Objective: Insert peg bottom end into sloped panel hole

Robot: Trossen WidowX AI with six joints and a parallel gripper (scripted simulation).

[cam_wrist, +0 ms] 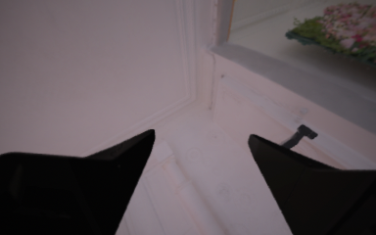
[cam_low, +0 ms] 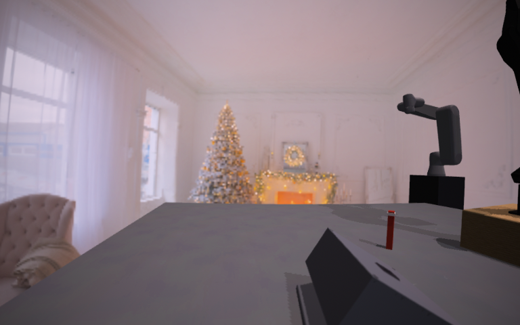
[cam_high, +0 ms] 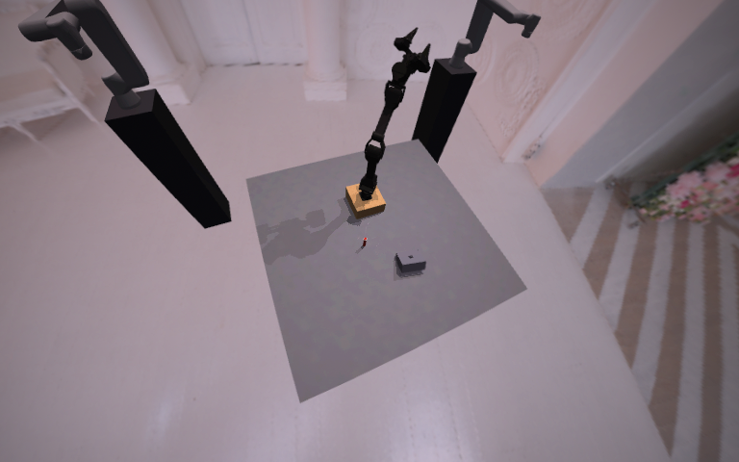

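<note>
We start with the grey tabletop (cam_high: 338, 326), a square slab that carries everything the task needs. At its rear edge sits a tan base block (cam_high: 375, 208), and from it our arm (cam_high: 381, 128) rises almost straight up, stretched tall and well above the work surface. At its tip the gripper (cam_high: 417, 47) points up and away from the tabletop; in the wrist view its two dark fingers stand spread wide with only the pale room wall and floor between them, so we hold nothing.

Next in size is the sloped panel (cam_low: 344, 268), a dark wedge lying in front of the base and off to one side. Its slanted face shows a single hole (cam_low: 387, 271); from these views we cannot tell whether that hole is round or flat-sided.

Smallest is the red peg (cam_low: 390, 229), standing upright on the tabletop between the base block and the panel, apart from both, with a pale band at its top.

We judge the task to be at its very start: the approach to the peg has not begun. The next move calls for folding the arm down and forward, turning the gripper to face the tabletop, centring the spread fingers around the upper part of the peg, and only then closing on it.
</note>
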